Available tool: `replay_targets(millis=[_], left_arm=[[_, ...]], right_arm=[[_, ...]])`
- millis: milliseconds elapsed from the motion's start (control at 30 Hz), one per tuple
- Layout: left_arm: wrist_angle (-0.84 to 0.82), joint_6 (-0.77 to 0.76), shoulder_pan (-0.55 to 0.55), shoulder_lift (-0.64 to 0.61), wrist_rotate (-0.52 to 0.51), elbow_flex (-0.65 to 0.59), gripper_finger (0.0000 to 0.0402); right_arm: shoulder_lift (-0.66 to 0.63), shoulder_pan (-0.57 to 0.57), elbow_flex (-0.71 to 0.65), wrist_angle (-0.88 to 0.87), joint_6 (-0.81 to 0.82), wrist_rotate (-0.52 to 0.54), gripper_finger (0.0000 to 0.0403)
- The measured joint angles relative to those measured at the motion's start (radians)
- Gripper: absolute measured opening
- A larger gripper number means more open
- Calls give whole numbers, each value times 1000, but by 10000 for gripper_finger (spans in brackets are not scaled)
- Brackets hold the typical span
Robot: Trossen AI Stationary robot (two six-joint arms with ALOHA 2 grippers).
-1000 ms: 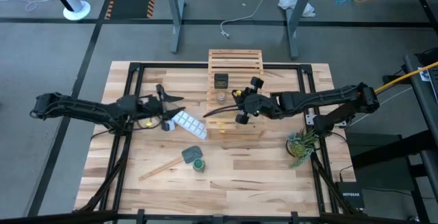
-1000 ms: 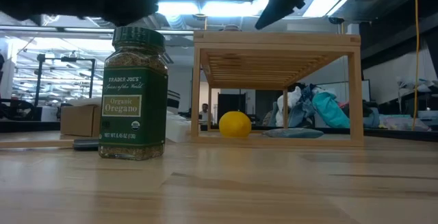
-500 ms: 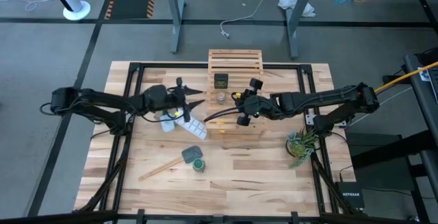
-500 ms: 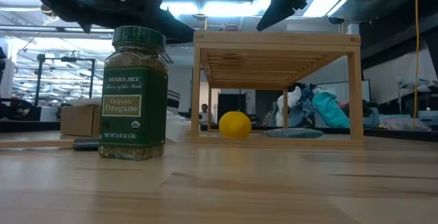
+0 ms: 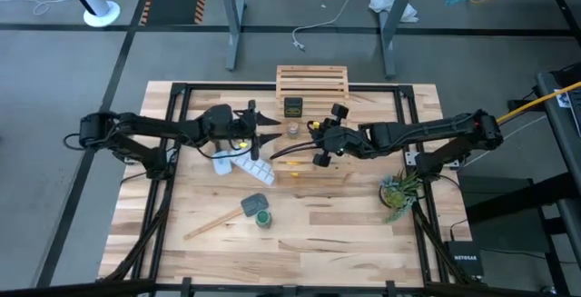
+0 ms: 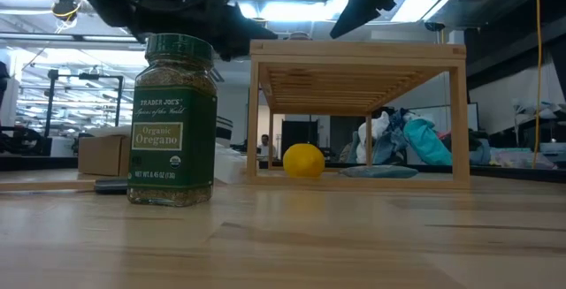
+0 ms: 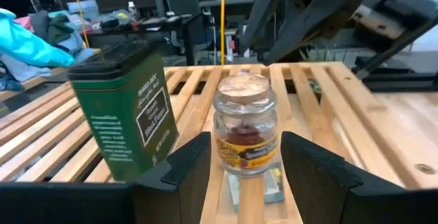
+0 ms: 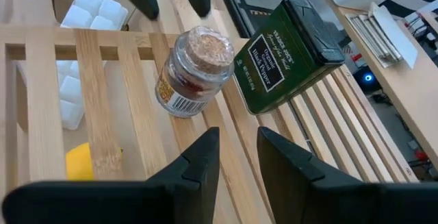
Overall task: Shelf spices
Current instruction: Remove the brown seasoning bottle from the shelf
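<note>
On top of the light wooden slatted shelf [image 5: 312, 84] a dark boxy tin [image 7: 126, 111] and a tiny clear jar [image 7: 245, 125] with brownish contents stand upright. My left gripper [image 7: 245, 148] is open and comes level from the table's left. Its fingertips stand on either side of the clear jar's near face and touch nothing. My right gripper [image 8: 238, 142] hovers above the shelf's top right of the jar [image 8: 191, 73]. Its fingers stand a narrow gap apart with nothing between them. The green oregano jar [image 6: 172, 121] stands on the table near the front [image 5: 262, 217].
A white ice-cube tray [image 5: 247, 161] lies left of the shelf, beneath my left arm. A dark pad [image 5: 254, 204] and a wooden stick [image 5: 213, 224] lie by the green jar. A lemon [image 6: 303, 160] sits under the shelf. A small plant [image 5: 399, 193] stands at the right.
My left gripper has moved level toward the table's right, from over the tray up to the shelf and the clear jar, staying open. My right arm has kept still.
</note>
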Motion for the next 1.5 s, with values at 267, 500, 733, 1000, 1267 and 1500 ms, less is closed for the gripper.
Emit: replay_targets(millis=[267, 500, 733, 1000, 1267, 1500], left_arm=[[-18, 39, 0, 80, 2, 72, 170], [-18, 41, 0, 83, 22, 79, 170], [-25, 35, 0, 83, 34, 79, 170], [-31, 38, 1, 80, 27, 80, 170], [-49, 39, 1, 80, 31, 80, 170], [-128, 35, 0, 79, 30, 80, 170]], right_arm=[[19, 0, 0, 9, 3, -62, 104], [63, -1, 0, 42, 2, -70, 104], [130, -24, 0, 79, -9, -89, 104], [173, -74, 0, 173, -9, -195, 104], [173, -84, 0, 183, -12, -220, 104], [173, -84, 0, 182, -12, -223, 104]])
